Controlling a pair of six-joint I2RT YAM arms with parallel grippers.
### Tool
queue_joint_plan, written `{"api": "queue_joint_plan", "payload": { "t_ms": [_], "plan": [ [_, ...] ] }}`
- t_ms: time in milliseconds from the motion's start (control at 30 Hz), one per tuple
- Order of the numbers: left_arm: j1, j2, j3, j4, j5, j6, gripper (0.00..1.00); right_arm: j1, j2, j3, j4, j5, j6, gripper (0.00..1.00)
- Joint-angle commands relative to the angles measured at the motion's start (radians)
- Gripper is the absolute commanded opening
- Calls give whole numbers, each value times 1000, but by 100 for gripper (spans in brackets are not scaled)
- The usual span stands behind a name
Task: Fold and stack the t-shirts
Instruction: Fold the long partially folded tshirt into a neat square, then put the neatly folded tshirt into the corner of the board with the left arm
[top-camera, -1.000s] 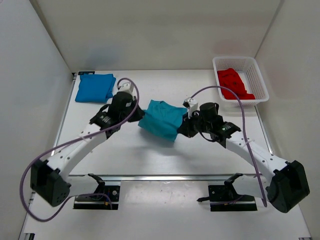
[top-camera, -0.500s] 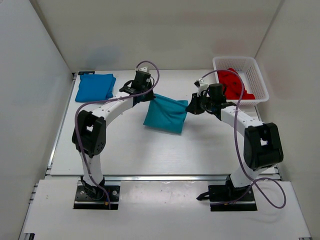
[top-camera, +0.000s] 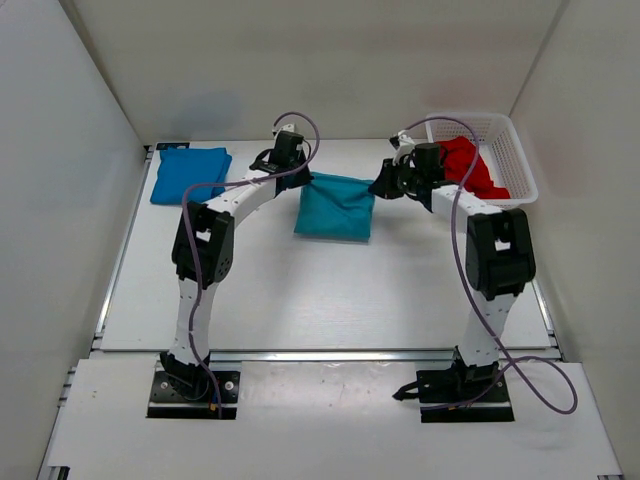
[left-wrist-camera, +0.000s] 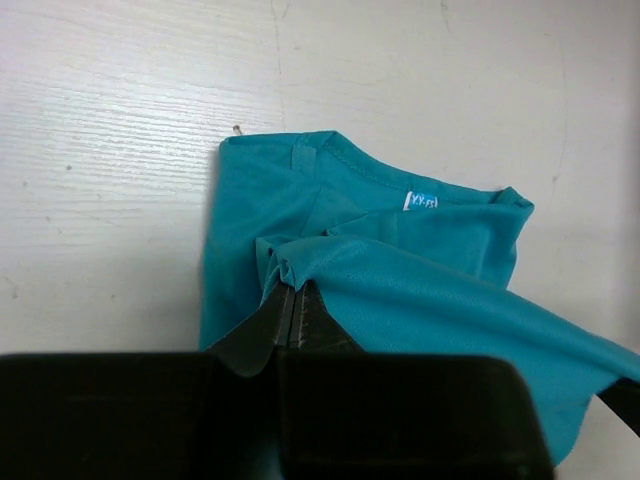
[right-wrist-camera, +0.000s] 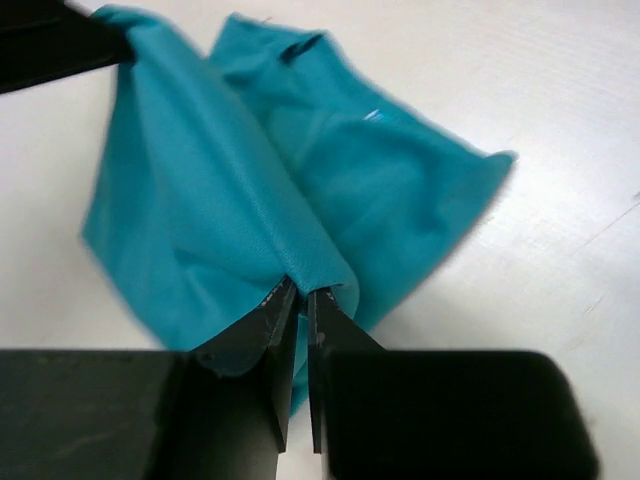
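Teal shirt (top-camera: 336, 208) edge, open table (top-camera: 330, 290) nearside

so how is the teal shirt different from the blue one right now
The teal shirt is pinched at its far corners by the left gripper and the right gripper; the blue shirt lies untouched. The teal shirt is mid-table, loose and half-folded; the blue shirt is a flat, folded rectangle in the far left corner. Both are soft, single-colour shirts.
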Motion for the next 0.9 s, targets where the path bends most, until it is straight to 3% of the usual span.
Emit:
{"api": "queue_joint_plan", "payload": {
  "t_ms": [0, 33, 67, 100, 133, 233, 400, 533, 633, 700, 867],
  "plan": [
    [24, 52, 104, 27, -46, -37, 9, -33, 136, 159, 86, 50, 29, 7],
    [33, 96, 179, -1, -23, -67, 41, -51, 214, 203, 38, 34, 54, 31],
    [40, 112, 206, -9, -2, -69, 63, -48, 245, 313, 16, -9, 77, 38],
    [38, 127, 252, -6, 0, -63, 98, -60, 295, 410, -39, -31, 85, 47],
    [37, 126, 278, -15, 0, -43, 99, -56, 311, 464, -88, -40, 79, 59],
    [34, 91, 286, -39, -20, 0, 99, 1, 233, 466, -141, 55, 2, 79],
    [58, -17, 85, -35, 18, 21, 99, 41, 106, 324, -173, 121, -23, 79],
    [54, -80, -107, -1, 61, 69, 98, 67, -6, 85, -130, 136, -17, 78],
    [46, -97, -165, 3, 63, 95, 98, 98, -109, -50, -57, 97, 5, 75],
    [44, -92, -179, 8, 77, 96, 90, 107, -120, -135, 52, 35, 17, 69],
    [47, -62, -179, 36, 94, 78, 82, 92, -54, -105, 102, -86, 83, 63]
  ]
}}
